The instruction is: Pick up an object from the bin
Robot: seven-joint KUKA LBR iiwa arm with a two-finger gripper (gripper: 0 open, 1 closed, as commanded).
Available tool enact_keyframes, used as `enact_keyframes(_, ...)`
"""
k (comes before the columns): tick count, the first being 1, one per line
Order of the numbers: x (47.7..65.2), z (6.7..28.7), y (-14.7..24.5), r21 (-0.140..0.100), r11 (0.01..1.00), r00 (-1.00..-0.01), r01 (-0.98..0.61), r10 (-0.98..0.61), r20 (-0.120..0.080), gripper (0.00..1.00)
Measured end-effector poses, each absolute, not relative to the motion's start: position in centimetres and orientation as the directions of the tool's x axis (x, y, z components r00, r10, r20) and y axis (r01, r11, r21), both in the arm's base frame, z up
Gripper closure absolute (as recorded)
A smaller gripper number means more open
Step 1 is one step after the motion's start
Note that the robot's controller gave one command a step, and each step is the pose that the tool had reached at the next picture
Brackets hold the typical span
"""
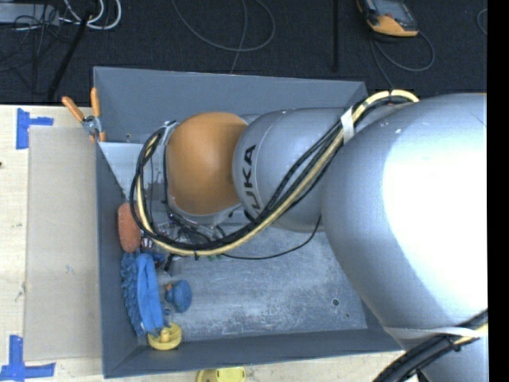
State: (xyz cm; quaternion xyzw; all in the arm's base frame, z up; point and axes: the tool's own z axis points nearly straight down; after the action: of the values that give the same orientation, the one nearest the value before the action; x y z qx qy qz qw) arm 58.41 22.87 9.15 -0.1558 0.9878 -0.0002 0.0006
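Your arm [413, 213] looms closest, its orange cover [203, 161] masking the gripper [181, 228]: spread or pressed together, you cannot tell. Nearest it, the brown oval lump [127, 228] lies just beside the blue brush [143, 293]. A blind descent could clip both, or grab neither of the 2.

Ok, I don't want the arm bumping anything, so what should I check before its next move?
1. Things left to pick: ok; a blue brush, a small blue lump, a yellow piece and an orange-brown block lie along the bin's left wall.
2. The wrist apart from the walls: ok.
3. The gripper near those things: ok; it sits by the block and the brush's upper end.
4. Anything held: cannot tell; the wrist hides it.
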Motion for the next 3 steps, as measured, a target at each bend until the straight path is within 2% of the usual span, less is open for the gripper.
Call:
enact_keyframes(1,53.73,23.07,23.16,0.0,0.949,-0.949,-0.315,-0.315,-0.002,1.0)
enact_keyframes(2,53.71,23.04,23.16,0.0,0.949,-0.949,-0.316,-0.316,-0.002,0.0)
enact_keyframes(3,53.7,23.04,23.18,0.0,0.949,-0.949,-0.317,-0.317,-0.001,0.0)
